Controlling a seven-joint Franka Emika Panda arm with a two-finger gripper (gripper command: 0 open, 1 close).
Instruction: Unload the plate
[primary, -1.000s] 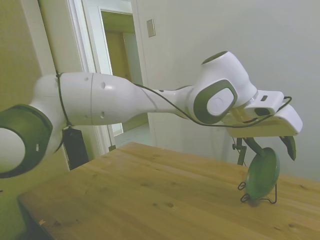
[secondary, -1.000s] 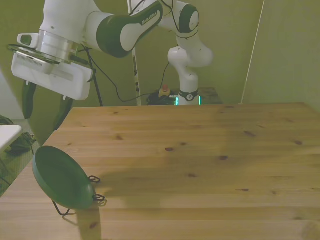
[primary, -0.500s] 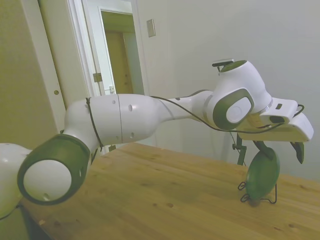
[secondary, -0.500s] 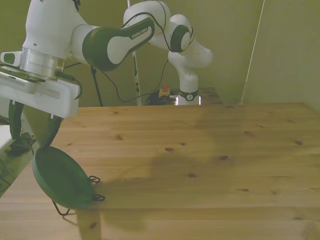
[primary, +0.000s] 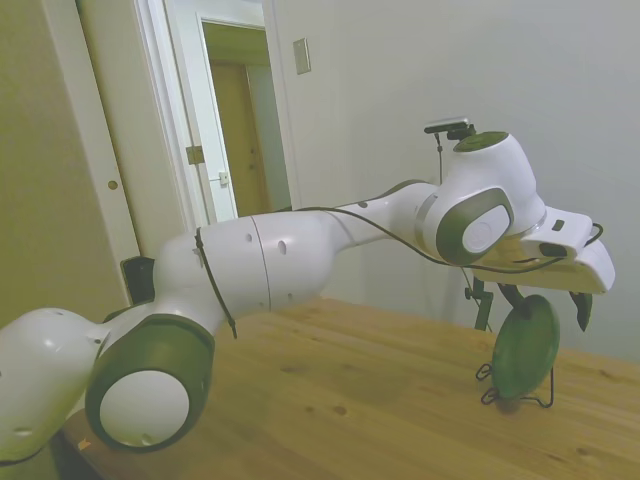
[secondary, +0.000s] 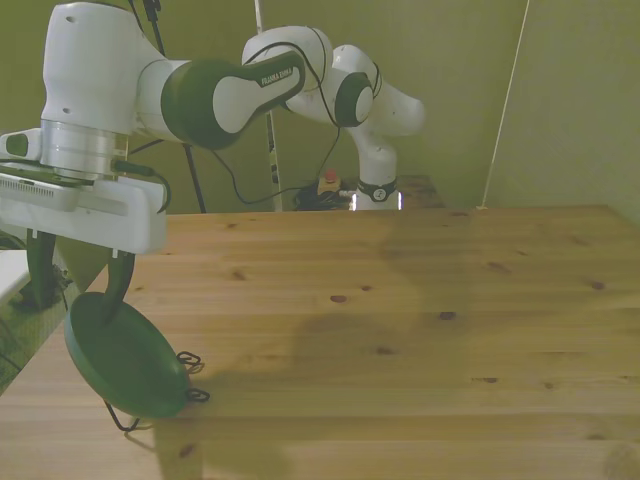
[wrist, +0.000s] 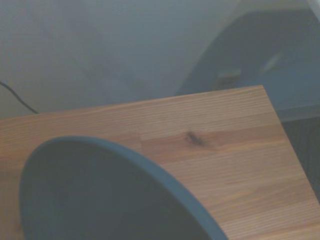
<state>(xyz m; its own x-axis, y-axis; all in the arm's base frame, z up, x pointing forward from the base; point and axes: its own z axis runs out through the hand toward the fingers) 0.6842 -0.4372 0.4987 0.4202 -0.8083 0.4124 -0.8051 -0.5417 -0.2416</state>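
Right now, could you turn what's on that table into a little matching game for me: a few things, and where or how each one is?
Things:
1. plate
2. wire stand
3. gripper
4. table

States:
A. open, straddling the plate's top edge
B. bare pale wood
C. dark green, propped on edge
D. thin and black, holding the plate up

Pairs: 1-C, 2-D, 3-A, 4-B

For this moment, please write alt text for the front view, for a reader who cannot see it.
A white robot arm holds its open gripper just above the top rim of a dark green plate, one finger on each side. The plate stands tilted in a thin black wire stand near a corner of the wooden table, at the front view's left.
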